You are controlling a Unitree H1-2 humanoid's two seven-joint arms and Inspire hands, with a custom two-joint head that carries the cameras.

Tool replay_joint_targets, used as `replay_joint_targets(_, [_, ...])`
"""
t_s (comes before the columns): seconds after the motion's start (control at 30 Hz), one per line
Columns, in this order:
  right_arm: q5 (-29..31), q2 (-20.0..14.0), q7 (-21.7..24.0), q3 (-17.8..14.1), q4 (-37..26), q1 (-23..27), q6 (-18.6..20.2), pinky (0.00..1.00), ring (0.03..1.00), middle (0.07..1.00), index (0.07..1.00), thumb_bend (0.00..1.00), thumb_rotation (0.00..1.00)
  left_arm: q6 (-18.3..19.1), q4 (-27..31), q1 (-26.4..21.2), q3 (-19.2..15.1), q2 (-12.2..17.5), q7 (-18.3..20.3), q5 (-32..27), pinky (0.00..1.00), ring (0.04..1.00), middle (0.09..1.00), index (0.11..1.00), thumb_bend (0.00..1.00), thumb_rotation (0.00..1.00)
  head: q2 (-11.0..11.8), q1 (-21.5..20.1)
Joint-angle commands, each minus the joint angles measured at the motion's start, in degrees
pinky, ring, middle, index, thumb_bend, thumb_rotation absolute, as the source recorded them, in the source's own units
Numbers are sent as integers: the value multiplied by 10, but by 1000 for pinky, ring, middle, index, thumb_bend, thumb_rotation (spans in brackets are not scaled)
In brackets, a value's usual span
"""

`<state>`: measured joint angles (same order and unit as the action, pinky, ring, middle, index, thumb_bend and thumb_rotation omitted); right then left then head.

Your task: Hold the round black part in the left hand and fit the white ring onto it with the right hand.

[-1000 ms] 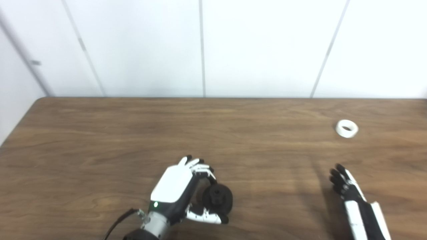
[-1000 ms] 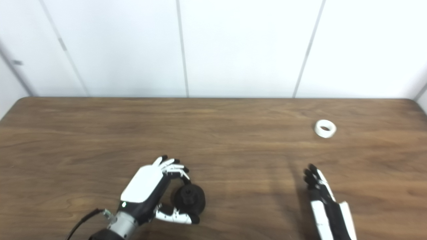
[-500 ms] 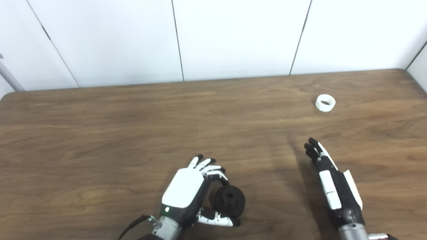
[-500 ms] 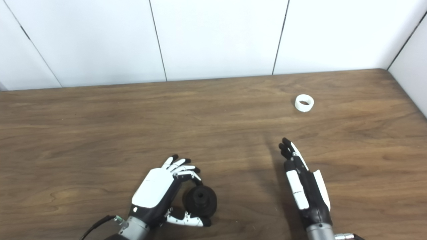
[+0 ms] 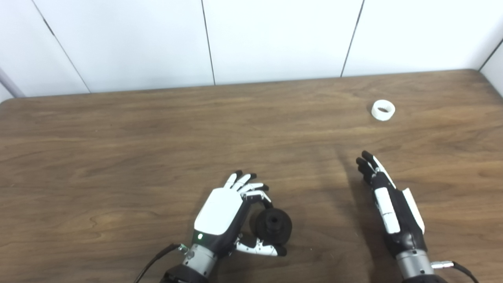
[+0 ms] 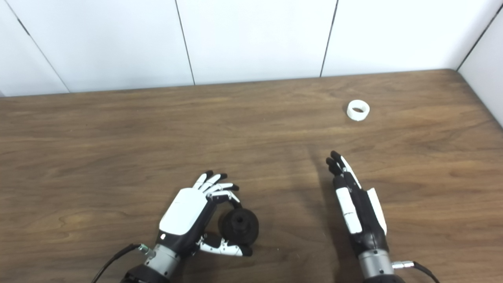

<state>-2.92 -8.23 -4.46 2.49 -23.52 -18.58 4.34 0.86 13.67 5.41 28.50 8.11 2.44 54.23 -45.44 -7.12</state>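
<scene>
White ring [image 5: 383,110] lies flat on our table [image 5: 118,137], hole facing up, toward the far right corner, touching nothing. It sits beyond our right hand [image 5: 387,200], straight ahead along the line of the fingers and a touch to the right, well apart from the fingertips. Being round, it has no long axis to line up with, so any side serves for a pinch

Our right hand hovers edge-on, fingers straight and together, holding nothing. It is by far the nearer hand to the ring

Our left hand [image 5: 232,214] is at the near edge, middle of the table, fingers and thumb curled around the black part [image 5: 274,225], gripping it; the part's central hole faces up and toward us

Judgement: next comes a forward reach by the right hand; nothing stands between hand and ring

Brown wood-grain top, white panelled wall [image 5: 275,35] behind
</scene>
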Motion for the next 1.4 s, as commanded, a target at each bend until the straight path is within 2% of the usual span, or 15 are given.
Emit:
replay_joint_targets(0.0, [6, 30, -6, -7, -24, 10, 0, 951, 928, 914, 934, 558, 1000, 0, -19, 1, 4, 9, 4, 21, 1000, 927, 800, 483, 523, 59, 0, 1])
replay_joint_targets(0.17, [14, 27, -7, -18, -39, 27, 20, 971, 941, 920, 937, 599, 1000, -5, -32, -2, 7, 11, -2, 21, 1000, 924, 799, 483, 523, 59, 0, -2])
replay_joint_targets(0.27, [13, 19, -7, -28, -52, 40, 34, 943, 939, 916, 937, 592, 1000, -7, -37, -3, 8, 11, -6, 22, 1000, 918, 796, 482, 524, 58, 1, -8])
replay_joint_targets(0.37, [15, 4, -2, -44, -64, 57, 46, 941, 929, 915, 936, 548, 1000, -7, -41, -4, 9, 10, -8, 22, 1000, 917, 795, 482, 524, 58, 2, -13])
replay_joint_targets(0.4, [16, -3, 0, -51, -69, 65, 54, 970, 942, 923, 936, 528, 1000, -7, -42, -4, 10, 10, -8, 22, 1000, 916, 794, 482, 525, 58, 4, -17])
replay_joint_targets(0.47, [10, -14, 3, -64, -80, 82, 75, 993, 960, 929, 934, 481, 972, -7, -43, -4, 10, 10, -9, 23, 1000, 914, 794, 482, 525, 58, 4, -17])
replay_joint_targets(0.57, [3, -28, 6, -87, -93, 113, 119, 984, 965, 925, 933, 523, 875, -7, -45, -5, 11, 11, -9, 26, 1000, 914, 793, 482, 525, 58, 8, -35])
replay_joint_targets(0.63, [0, -39, 9, -100, -94, 135, 138, 941, 956, 927, 931, 547, 769, -7, -47, -6, 11, 11, -10, 28, 1000, 914, 791, 482, 525, 58, 9, -39])
replay_joint_targets(0.67, [-23, -50, 9, -102, -93, 147, 149, 931, 953, 926, 930, 553, 751, -6, -47, -6, 10, 11, -8, 28, 1000, 914, 791, 482, 525, 58, 9, -41])
replay_joint_targets(0.77, [-78, -81, 9, -103, -86, 179, 174, 951, 938, 913, 916, 586, 720, -5, -46, -7, 10, 12, -5, 30, 1000, 918, 793, 482, 525, 59, 10, -45])
replay_joint_targets(0.87, [-121, -115, 18, -101, -73, 214, 197, 912, 917, 911, 902, 617, 631, -3, -43, -8, 11, 13, -1, 34, 1000, 920, 797, 483, 525, 59, 13, -49])
replay_joint_targets(0.97, [-158, -144, 25, -96, -48, 244, 203, 882, 893, 890, 872, 670, 534, -3, -41, -7, 11, 13, 0, 31, 1000, 920, 798, 483, 525, 59, 13, -49])
replay_joint_targets(1.1, [-198, -181, 37, -87, 6, 287, 202, 782, 842, 863, 841, 727, 435, -3, -41, -6, 11, 13, -1, 31, 1000, 918, 795, 483, 525, 58, 14, -54])
replay_joint_targets(1.2, [-242, -209, 64, -71, 43, 322, 223, 834, 887, 897, 836, 768, 402, -2, -38, -6, 10, 13, 3, 31, 1000, 919, 796, 483, 525, 59, 14, -54])
replay_joint_targets(1.37, [-264, -237, 88, -55, 108, 363, 222, 884, 934, 916, 815, 811, 308, -5, -40, -5, 11, 13, 0, 30, 1000, 920, 795, 483, 524, 59, 18, -58])
